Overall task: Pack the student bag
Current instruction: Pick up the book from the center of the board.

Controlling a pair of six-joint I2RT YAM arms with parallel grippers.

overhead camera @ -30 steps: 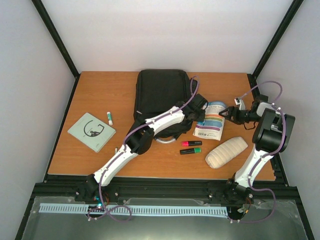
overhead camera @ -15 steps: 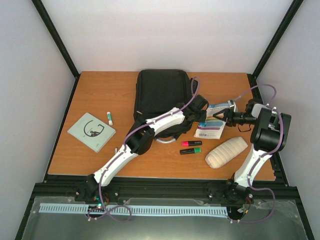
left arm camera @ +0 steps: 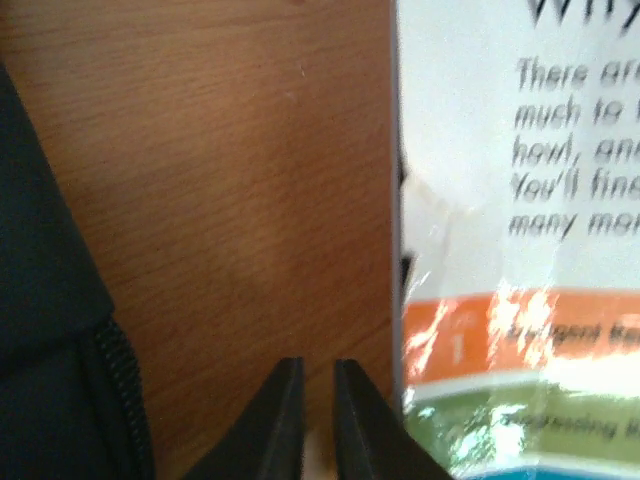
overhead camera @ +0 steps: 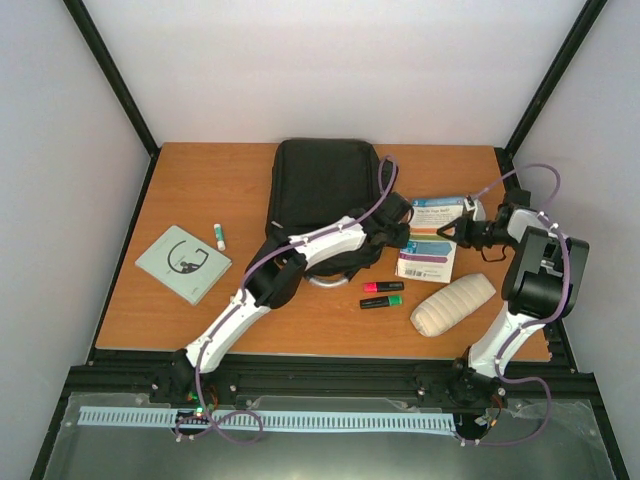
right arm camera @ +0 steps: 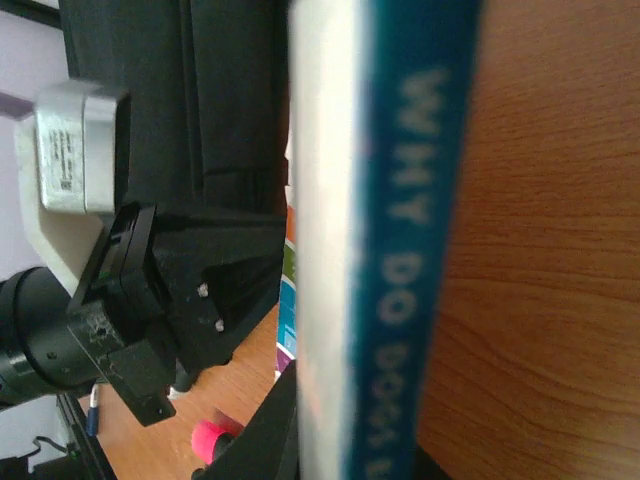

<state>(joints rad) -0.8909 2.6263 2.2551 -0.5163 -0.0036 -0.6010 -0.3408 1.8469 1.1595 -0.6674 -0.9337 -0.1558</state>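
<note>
We take the step in hand to be lifting the book point(overhead camera: 428, 250) toward the student bag point(overhead camera: 325, 180), which lies flat in the upper middle of the overhead frame, its lower end partly hidden under the left arm. The right gripper point(overhead camera: 452, 231) is clamped on the book's right edge: in its wrist view the teal spine with pale lettering runs straight between the fingers, with a dark finger pressed against the white page block. The left gripper point(left arm camera: 318, 375) sits low between bag and book, with its jaws drawn to a thin slit and nothing between them. The next move, as we judge it, calls for raising the book clear of the table point(overhead camera: 200, 180) and swinging it to the bag's mouth, with the left arm free to hold the fabric open. We cannot tell whether the zip is undone. The book is stiff and glossy, with glare across its orange and green bands, so it could slip in a thin-edge grip. The bag is matte, soft black cloth with a coarse zipper line. The table is smooth wood-grain. In the lower middle of the frame lie a pink highlighter point(overhead camera: 377, 287) and a green highlighter point(overhead camera: 383, 300), and beside them a plump, ribbed beige pouch point(overhead camera: 453, 305).
</note>
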